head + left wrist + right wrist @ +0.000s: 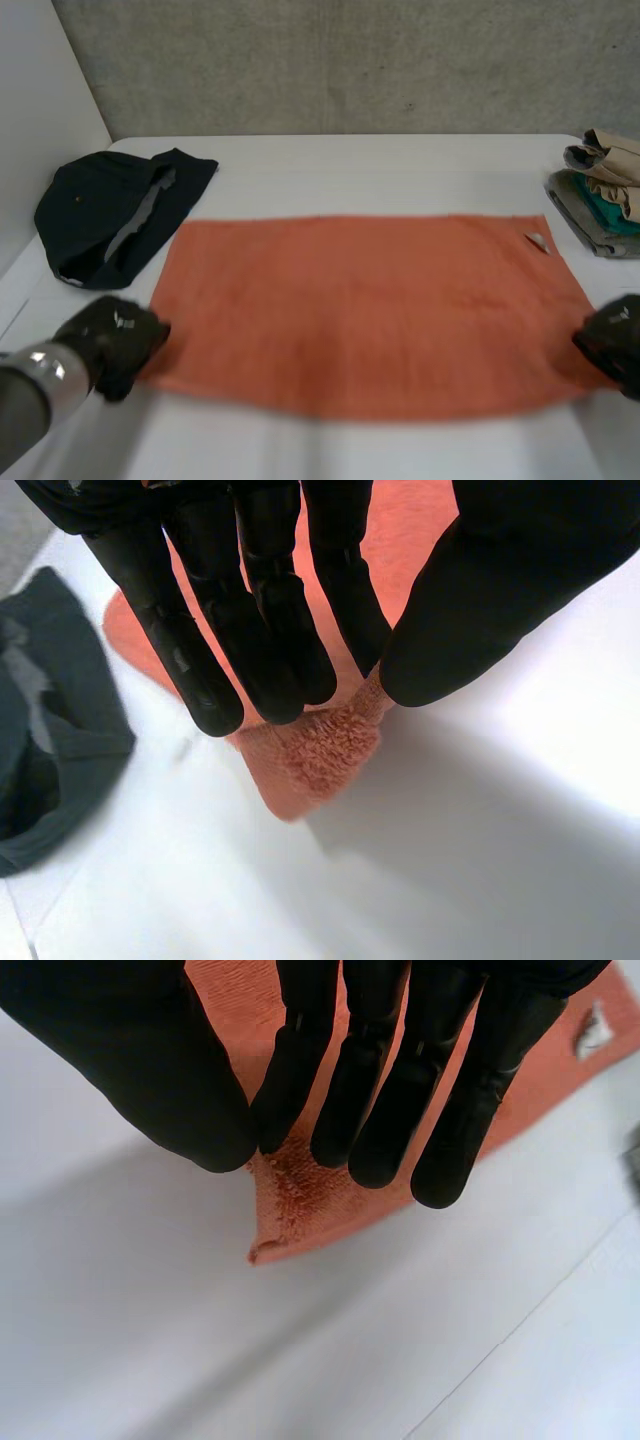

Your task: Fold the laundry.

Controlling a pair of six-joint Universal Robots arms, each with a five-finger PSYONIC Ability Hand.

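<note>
An orange towel [365,310] lies spread flat across the white table, long side left to right, with a small white tag [538,241] near its far right corner. My left hand [118,342] is at the towel's near left corner; its straight fingers [270,630] pinch that corner [305,760] against the thumb. At the near right corner sits my right hand [612,343], whose fingers [385,1110] and thumb pinch the corner [295,1210] the same way. Both corners are lifted slightly off the table.
A dark navy garment [115,213] lies crumpled at the back left, close to the towel's far left corner. A stack of folded clothes [602,195] in beige, teal and grey stands at the right edge. Bare table lies behind the towel.
</note>
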